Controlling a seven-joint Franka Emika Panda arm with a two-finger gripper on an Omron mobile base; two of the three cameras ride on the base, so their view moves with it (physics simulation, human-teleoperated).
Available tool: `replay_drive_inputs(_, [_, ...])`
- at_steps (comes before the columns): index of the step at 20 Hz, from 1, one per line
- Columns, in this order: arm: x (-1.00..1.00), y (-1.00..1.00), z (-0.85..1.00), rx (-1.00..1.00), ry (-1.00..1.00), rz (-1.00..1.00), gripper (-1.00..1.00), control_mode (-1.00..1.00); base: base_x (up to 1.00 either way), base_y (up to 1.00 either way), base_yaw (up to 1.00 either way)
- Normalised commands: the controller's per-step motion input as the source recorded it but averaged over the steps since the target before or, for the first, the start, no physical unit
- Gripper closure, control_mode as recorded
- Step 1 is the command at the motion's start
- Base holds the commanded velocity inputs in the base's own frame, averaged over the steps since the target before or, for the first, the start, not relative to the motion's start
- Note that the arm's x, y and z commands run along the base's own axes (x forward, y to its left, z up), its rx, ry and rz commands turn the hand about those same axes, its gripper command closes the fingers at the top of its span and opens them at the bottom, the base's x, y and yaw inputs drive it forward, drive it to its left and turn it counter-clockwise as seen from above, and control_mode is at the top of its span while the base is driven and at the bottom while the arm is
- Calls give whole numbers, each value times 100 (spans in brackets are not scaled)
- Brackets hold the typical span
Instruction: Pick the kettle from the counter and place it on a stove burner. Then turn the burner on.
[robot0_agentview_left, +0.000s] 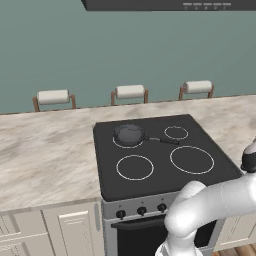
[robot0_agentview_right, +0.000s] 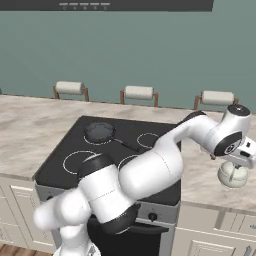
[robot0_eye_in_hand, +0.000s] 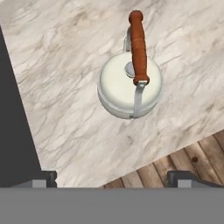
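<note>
Because the kettle (robot0_eye_in_hand: 130, 85) sits on the counter (robot0_eye_in_hand: 65, 65) to the right of the cooktop (robot0_agentview_left: 162, 155), close to the counter's front edge with wooden floor (robot0_eye_in_hand: 183, 162) showing just past it in the hand view, a clumsy descent looks like the main hazard: a nudge toward that edge could send it off. Its reddish-brown handle piece (robot0_eye_in_hand: 138, 48) runs across the top on a thin wire arch, a narrow target, and from this angle I cannot tell how the spread fingers line up with it; if they close along it rather than across, I would expect the arch to slip or the kettle to swing. The end effector (robot0_agentview_right: 239, 160) hangs above the kettle with its fingers (robot0_eye_in_hand: 43, 178) wide apart, gripping nothing (only the tips peek in at the bottom of the hand view).

Outward from there, the front right burner (robot0_agentview_left: 192, 159) looks like the nearest large ring and is bare, as is the front left one (robot0_agentview_left: 134, 167). A dark frying pan (robot0_agentview_left: 129, 134) occupies the back left ring, its long handle (robot0_agentview_left: 162, 140) reaching toward the middle of the glass; a low carry across the cooktop could clip it. Knobs (robot0_agentview_left: 141, 211) line the stove's front panel. Three chairs with white roll-shaped backrests stand behind the counter, well apart from the work.
</note>
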Motion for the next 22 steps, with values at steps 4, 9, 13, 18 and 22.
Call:
replay_drive_inputs(4, [8,-47,-5,0,2,0,-100,-100,0,0,0])
replay_drive_inputs(9, [0,0,0,0,1,0,-100,-100,0,0,0])
replay_drive_inputs(13, [3,0,-5,0,0,0,-100,-100,0,0,0])
replay_drive_inputs(18, [8,0,-18,-2,0,0,-100,-100,0,0,0])
replay_drive_inputs(22, [22,0,-24,-4,0,0,-100,-100,0,0,0])
